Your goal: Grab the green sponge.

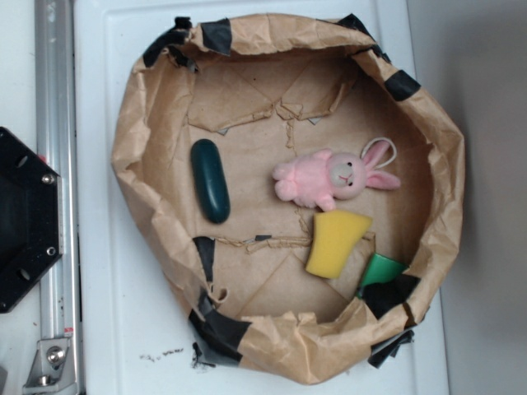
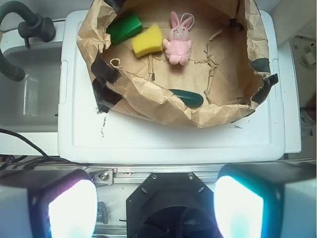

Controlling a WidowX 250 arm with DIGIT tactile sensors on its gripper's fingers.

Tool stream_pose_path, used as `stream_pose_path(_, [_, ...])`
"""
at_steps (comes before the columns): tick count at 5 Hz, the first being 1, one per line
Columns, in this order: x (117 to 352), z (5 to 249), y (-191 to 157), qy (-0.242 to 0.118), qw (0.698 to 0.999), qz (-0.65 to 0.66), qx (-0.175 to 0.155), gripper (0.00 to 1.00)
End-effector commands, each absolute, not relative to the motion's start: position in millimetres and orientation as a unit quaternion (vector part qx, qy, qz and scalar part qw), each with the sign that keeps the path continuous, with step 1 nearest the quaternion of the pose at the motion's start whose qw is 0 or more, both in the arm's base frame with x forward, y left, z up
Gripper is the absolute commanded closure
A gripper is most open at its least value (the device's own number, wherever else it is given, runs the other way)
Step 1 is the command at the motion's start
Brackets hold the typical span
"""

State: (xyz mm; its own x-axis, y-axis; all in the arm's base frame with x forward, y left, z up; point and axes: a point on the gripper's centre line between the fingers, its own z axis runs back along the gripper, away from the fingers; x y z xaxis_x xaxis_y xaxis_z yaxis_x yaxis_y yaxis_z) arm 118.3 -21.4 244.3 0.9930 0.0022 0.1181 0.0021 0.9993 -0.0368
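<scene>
Looking at progress, we hadn't started really; our gripper (image 2: 156,208) hung back with fingers (image 2: 72,208) spread, grasping nothing; green sponge (image 2: 125,28) sat untouched beside yellow sponge (image 2: 147,40).

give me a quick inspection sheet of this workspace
surface: white lid carrying a brown paper bowl patched with black tape
job's things: green sponge inside the bowl at its wall, beside the yellow sponge
clutter: pink plush bunny, dark teal capsule, both in the bowl
claw: claw open, far from the bowl, holding nothing
cables: black cable at the wrist view's left edge
surroundings: metal rail, black base
</scene>
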Motion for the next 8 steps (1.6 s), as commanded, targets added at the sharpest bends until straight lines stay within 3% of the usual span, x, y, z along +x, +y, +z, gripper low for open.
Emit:
stream_pose_path(1, [118.3, 244.3, -21.4, -0.059, 0.998, 0.000, -0.018, 0.00])
stream_pose_path(2, [155.8, 209.3, -9.4, -0.026, 0.997, 0.068, -0.035, 0.00])
stream_pose_path(3, [200.0, 182.4, -0.1, -0.079, 0.978, 0.190, -0.030, 0.00])
stream_pose_path(4, [225.1, 166.1, 6.1, -0.120, 0.952, 0.278, -0.032, 0.00])
stream_pose_path(5, [258.3, 138.0, -1.9, -0.144, 0.924, 0.349, -0.055, 0.00])
stream_pose_path(7, [306.3, 86.6, -28.3, -0.112, 0.931, 0.346, -0.023, 0.00])
stream_pose_path(8, [317.3, 68.2, -25.3, -0.100, 0.933, 0.345, -0.013, 0.00])
